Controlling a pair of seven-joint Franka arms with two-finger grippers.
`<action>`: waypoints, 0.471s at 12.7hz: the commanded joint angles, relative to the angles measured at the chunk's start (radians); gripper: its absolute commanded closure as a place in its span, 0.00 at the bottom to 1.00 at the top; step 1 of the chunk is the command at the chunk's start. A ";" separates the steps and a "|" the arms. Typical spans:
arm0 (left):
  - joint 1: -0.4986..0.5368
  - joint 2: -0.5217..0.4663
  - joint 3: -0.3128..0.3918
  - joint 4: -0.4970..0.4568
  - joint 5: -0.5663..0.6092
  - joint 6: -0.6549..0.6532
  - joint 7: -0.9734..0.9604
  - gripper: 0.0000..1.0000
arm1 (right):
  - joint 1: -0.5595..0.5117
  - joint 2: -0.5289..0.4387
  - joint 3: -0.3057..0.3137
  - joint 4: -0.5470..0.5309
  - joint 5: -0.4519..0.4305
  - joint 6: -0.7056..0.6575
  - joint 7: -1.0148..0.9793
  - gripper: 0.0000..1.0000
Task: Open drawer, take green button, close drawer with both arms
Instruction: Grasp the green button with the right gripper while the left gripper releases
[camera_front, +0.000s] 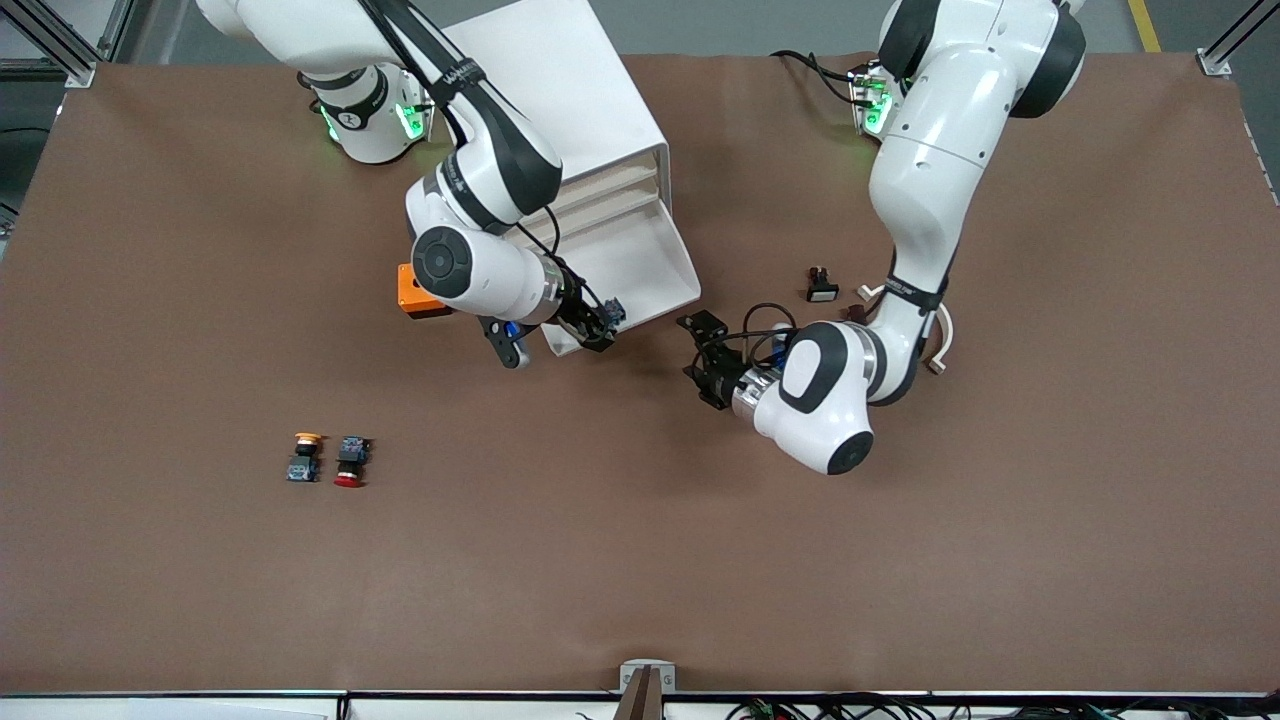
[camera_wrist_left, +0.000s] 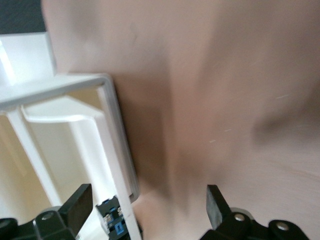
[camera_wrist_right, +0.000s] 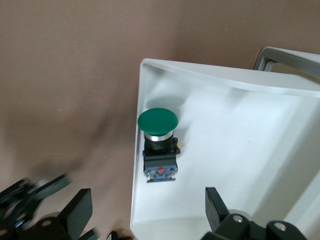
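Red-capped button (camera_front: 349, 478) sits lower left of frame. Centre frame, right gripper (camera_front: 597, 327), fingers spread, hovers over the open drawer (camera_front: 640, 262) holding the green button (camera_wrist_right: 158, 121); left gripper (camera_front: 706, 362), fingers spread, beside.

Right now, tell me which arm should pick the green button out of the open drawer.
Right. Its pincer hangs open over the drawer's front corner, with the button lying just ahead of its fingers. The left pincer, also open, is over bare table beside the drawer.
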 joint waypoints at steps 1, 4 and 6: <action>0.012 -0.083 0.016 -0.012 0.167 -0.014 0.010 0.00 | 0.032 -0.036 -0.002 -0.115 0.001 0.118 0.009 0.00; 0.078 -0.154 0.027 -0.012 0.221 -0.015 0.109 0.00 | 0.060 -0.036 -0.002 -0.189 0.001 0.233 0.009 0.01; 0.084 -0.206 0.025 -0.013 0.330 -0.015 0.197 0.00 | 0.063 -0.036 -0.002 -0.190 0.001 0.239 0.009 0.10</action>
